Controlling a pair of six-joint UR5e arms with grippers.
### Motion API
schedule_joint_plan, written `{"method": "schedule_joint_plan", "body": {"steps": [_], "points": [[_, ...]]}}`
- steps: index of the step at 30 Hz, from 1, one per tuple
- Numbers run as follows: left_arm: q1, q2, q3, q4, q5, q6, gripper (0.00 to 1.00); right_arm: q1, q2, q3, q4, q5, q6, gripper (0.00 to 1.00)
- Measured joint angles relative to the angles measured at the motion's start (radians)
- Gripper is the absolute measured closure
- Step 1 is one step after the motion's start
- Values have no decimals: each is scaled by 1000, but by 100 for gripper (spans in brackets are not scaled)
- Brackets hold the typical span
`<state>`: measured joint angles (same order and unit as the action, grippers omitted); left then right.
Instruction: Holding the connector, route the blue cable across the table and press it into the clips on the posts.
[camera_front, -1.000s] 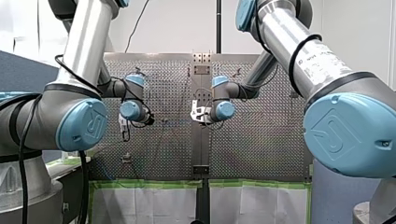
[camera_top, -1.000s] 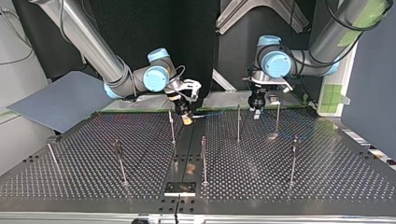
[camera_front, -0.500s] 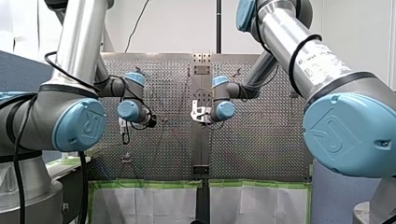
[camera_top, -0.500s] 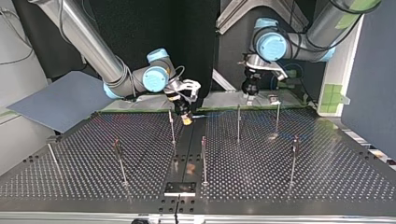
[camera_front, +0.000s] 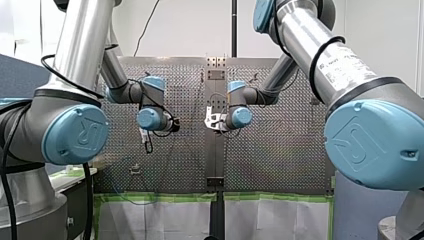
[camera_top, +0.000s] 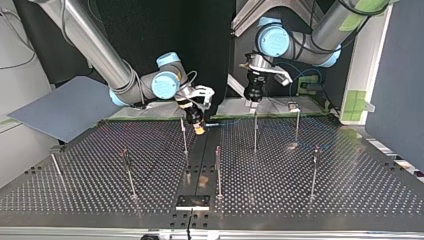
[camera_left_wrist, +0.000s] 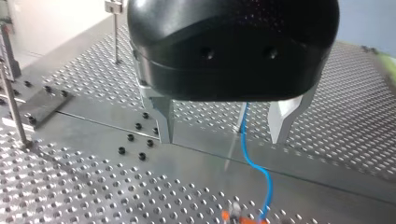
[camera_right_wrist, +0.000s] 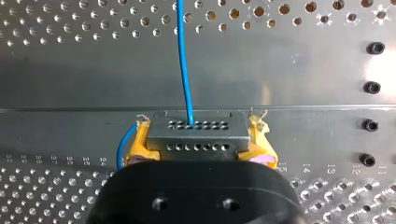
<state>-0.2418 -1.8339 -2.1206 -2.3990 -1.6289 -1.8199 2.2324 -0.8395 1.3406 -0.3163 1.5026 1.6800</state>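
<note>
The blue cable runs straight ahead from the grey connector, which my right gripper holds clamped between its yellow pads over the table. My left gripper hangs with its metal fingers apart, and the cable passes between them and on below.

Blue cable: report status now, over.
Right gripper shut on connector. Left gripper open, blue cable passing between its fingers, ungripped. Post close beneath it, top view.
</note>
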Motion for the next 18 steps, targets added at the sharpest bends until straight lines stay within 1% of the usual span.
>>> {"method": "schedule_joint_plan", "body": {"steps": [2, 5, 11, 14, 18], "points": [[-23, -18, 20, -2, -23, -8, 0, -1, -4, 0, 6, 2, 0, 100], [-57, -49, 51, -9, -44, -6, 0, 0, -11, 1, 22, 6, -1, 100], [-113, -98, 92, -22, -67, -4, 0, -1, -31, 1, 48, 16, -1, 100], [-125, -112, 113, -31, -73, -5, 0, -1, -37, 1, 58, 18, -2, 100], [-129, -136, 141, -48, -86, -4, 0, -2, -45, 10, 65, 21, -2, 100]]}}
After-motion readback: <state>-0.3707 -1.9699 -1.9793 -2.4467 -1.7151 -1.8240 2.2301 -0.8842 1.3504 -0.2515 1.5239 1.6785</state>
